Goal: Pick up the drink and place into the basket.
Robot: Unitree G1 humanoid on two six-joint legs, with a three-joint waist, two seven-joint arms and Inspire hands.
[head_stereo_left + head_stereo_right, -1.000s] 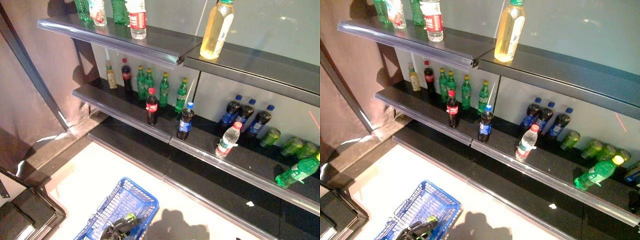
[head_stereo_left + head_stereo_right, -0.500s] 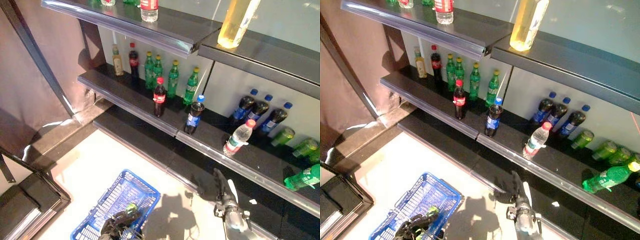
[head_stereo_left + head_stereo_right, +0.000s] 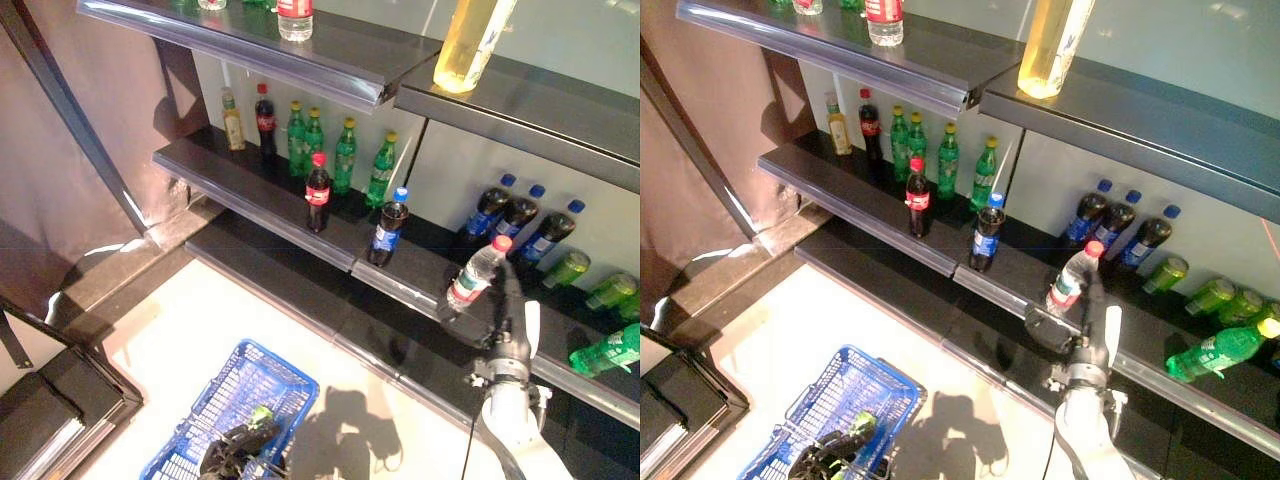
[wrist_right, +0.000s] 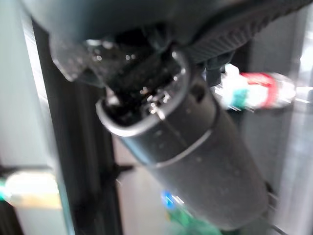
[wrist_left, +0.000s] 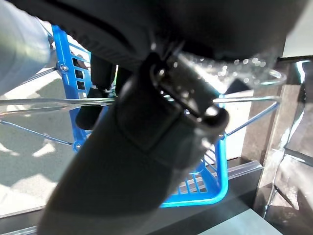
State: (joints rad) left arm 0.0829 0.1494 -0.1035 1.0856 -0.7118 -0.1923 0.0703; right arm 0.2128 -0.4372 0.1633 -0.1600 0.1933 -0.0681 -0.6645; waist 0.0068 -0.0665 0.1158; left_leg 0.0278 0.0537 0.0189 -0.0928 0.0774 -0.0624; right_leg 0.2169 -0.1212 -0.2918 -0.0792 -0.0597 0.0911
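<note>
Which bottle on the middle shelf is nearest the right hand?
The clear bottle with the red cap and red-green label, tilted at the shelf's front edge. The right hand is just beside it; the cola bottles stand farther left, upright.

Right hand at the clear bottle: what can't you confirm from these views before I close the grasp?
- Right hand: whether it touches the clear bottle; eye views show it from behind.
- Right wrist view: the hand's bulk fills it; bottle blurred.
- Left hand: cut by the bottom edge at the blue basket.
</note>
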